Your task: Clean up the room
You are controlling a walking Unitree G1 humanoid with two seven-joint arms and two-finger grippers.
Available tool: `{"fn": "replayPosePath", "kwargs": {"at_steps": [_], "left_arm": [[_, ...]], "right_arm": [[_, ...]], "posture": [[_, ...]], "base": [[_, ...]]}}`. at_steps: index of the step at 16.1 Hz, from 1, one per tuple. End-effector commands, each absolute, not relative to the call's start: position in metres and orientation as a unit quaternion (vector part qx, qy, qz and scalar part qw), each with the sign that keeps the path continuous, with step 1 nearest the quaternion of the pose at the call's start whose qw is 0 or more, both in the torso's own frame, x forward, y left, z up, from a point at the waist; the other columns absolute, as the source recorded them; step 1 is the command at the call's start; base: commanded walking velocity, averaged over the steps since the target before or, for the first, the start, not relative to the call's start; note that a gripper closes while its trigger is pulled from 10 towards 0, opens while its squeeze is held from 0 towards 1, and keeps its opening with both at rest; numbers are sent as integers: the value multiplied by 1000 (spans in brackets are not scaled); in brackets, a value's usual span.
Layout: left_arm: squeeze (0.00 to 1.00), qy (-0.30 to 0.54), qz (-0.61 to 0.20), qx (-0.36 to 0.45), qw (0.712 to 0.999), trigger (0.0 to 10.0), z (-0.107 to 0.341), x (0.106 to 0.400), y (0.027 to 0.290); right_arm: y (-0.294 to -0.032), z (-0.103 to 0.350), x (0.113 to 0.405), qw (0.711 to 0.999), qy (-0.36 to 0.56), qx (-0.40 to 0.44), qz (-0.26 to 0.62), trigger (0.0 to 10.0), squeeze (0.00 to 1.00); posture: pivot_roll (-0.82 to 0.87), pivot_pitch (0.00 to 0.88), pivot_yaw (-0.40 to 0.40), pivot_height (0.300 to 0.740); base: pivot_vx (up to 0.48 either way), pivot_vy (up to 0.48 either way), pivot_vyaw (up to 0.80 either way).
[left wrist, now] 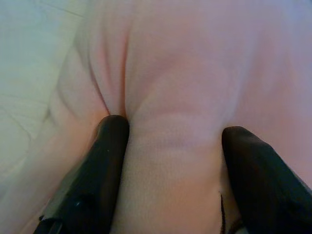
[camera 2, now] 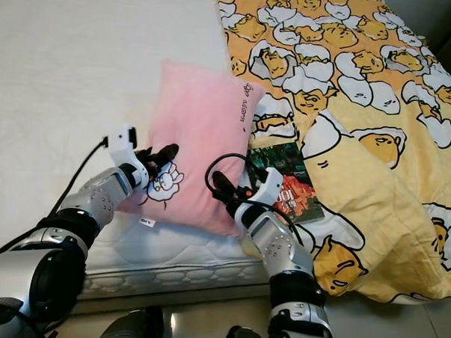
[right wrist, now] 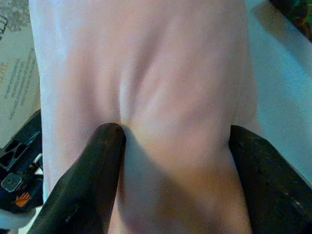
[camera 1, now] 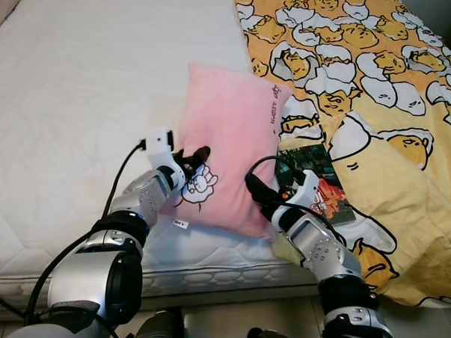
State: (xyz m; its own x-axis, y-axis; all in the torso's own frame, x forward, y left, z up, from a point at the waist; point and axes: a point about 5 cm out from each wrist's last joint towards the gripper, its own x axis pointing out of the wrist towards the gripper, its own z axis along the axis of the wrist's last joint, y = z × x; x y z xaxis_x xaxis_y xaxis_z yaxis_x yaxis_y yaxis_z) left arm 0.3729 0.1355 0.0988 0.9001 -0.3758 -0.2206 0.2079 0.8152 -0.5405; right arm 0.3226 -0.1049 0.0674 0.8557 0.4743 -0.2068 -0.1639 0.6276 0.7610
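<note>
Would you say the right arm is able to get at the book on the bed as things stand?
Probably not at once: the right claw is pinching the pink pillow. The book lies uncovered right beside that arm, so releasing first would free it.

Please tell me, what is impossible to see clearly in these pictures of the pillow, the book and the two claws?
- Book: its near part is covered by the right arm, its left edge by the pink pillow in the eye views; the title is too small.
- Left claw and right claw: the pillow's underside is hidden in the wrist views.
- Yellow blanket: cut off by the right edge.
</note>
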Motion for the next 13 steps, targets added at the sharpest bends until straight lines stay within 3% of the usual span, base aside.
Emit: {"fn": "replayPosePath", "kwargs": {"at_steps": [1, 10, 13], "left_arm": [[0, 214, -174, -309, 910, 0, 68, 354, 123], [0, 244, -252, -240, 905, 0, 37, 324, 109], [0, 177, -251, -354, 883, 0, 57, 334, 101]], "right_arm": [[-109, 69, 320, 878, 189, 401, 184, 0, 0], [-106, 64, 307, 876, 187, 401, 190, 0, 0], [-105, 69, 303, 867, 166, 421, 207, 0, 0]], "posture": [[-101, 168, -38, 740], [-81, 138, -8, 740], [-85, 135, -2, 740]], "base": [[0, 0, 0], [0, 0, 0], [0, 0, 0]]}}
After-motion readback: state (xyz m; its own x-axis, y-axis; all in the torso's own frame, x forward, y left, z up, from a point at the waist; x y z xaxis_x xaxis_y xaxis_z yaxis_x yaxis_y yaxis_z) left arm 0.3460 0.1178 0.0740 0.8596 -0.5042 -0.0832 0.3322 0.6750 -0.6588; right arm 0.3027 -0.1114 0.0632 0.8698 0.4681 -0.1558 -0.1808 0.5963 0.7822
